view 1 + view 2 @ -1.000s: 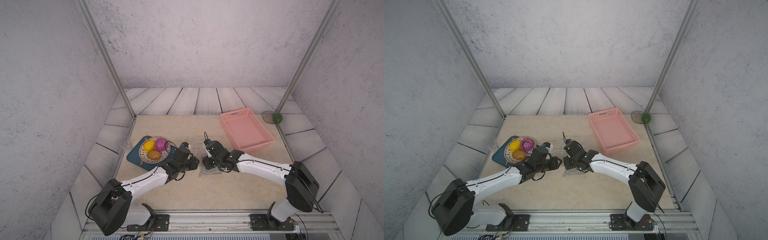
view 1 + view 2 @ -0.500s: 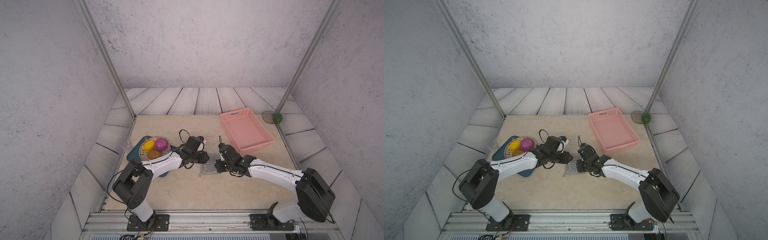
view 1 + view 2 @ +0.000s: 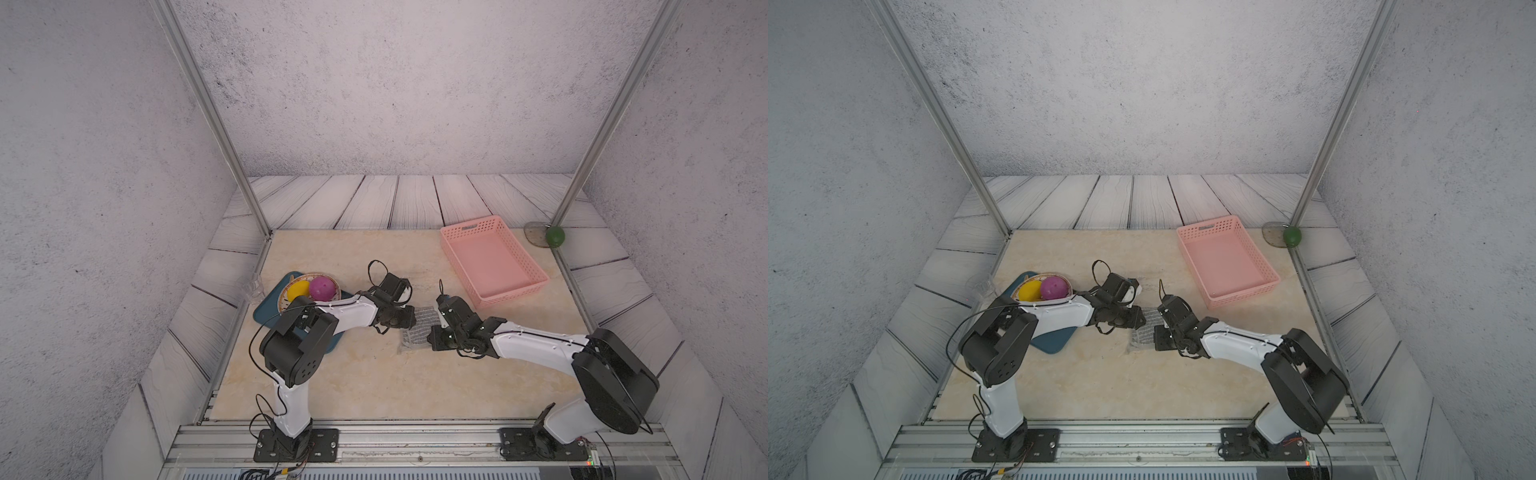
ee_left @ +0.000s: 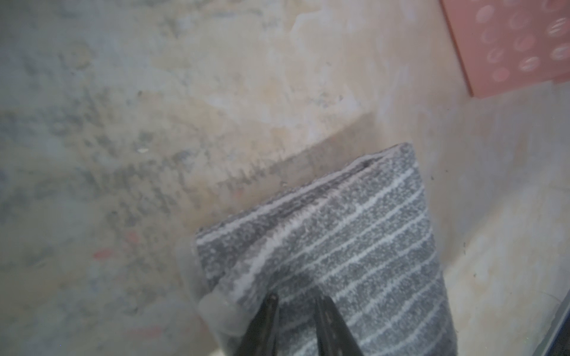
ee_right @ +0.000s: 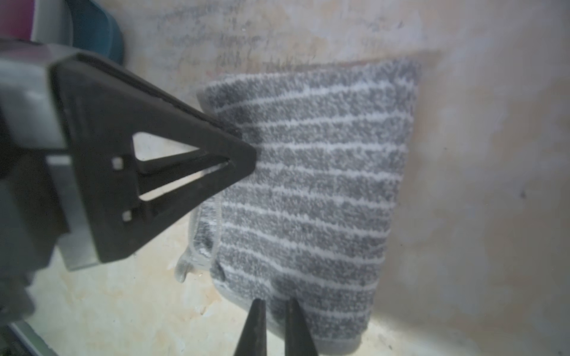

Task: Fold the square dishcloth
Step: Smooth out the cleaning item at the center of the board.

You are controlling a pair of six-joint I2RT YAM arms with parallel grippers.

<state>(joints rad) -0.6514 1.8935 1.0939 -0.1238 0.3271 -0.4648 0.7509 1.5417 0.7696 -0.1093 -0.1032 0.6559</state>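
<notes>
The square dishcloth [image 3: 419,329] sits near the middle of the beige tabletop [image 3: 374,382], between the 2 arms. The dark teal mat [image 3: 266,312] is on the left arm's side, and the pink basket [image 3: 515,293] is further back on the right arm's side. In both top views only a narrow patch of grey cloth with whitish stripes shows between the black wrists.

The wrist views show the cloth doubled over, with 2 layers meeting along 1 edge. A soft shadow falls on the tabletop beyond that edge, so this end hangs slightly clear of the surface. I cannot tell how much of the rest touches. A small translucent tab [image 5: 185,268] sticks out at 1 rounded corner.

The left pincer [image 4: 294,300] is narrow, with its 2 thin black fingertips pinching the fabric near that corner. In the right wrist view it appears as a black triangle whose tip meets the cloth's side edge. The right pincer [image 5: 274,305] is almost closed, and its 2 pointed fingertips grip the hem on another edge.

A round plate [image 3: 338,291] rests on the mat and holds a yellow ball [image 3: 298,289] and a magenta ball [image 3: 322,287]. The left arm crosses over the mat. A green ball [image 3: 555,236] lies by the far post, off the tabletop.
</notes>
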